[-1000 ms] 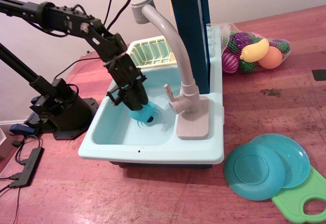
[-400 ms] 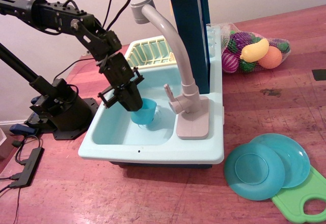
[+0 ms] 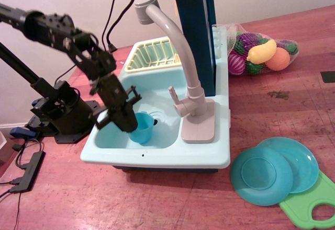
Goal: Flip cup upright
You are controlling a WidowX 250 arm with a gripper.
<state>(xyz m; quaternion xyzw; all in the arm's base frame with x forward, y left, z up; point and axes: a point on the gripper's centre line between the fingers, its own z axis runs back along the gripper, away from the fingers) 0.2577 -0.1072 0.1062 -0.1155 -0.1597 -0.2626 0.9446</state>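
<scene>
The teal-blue cup stands with its open mouth up, in the basin of the pale blue toy sink, near the front left. My black gripper is at the cup's left side with its fingers closed on the cup's rim and wall. The arm reaches in from the upper left. I cannot tell whether the cup's base touches the basin floor.
A grey faucet arches over the basin, with a yellow dish rack behind. A mesh bag of toy fruit lies at the back right. Two teal plates and a green cutting board lie at the front right. The arm's base stands left of the sink.
The cup went from tilted mouth-down near the drain to upright. My gripper has carried it forward and left in the basin, still holding it.
</scene>
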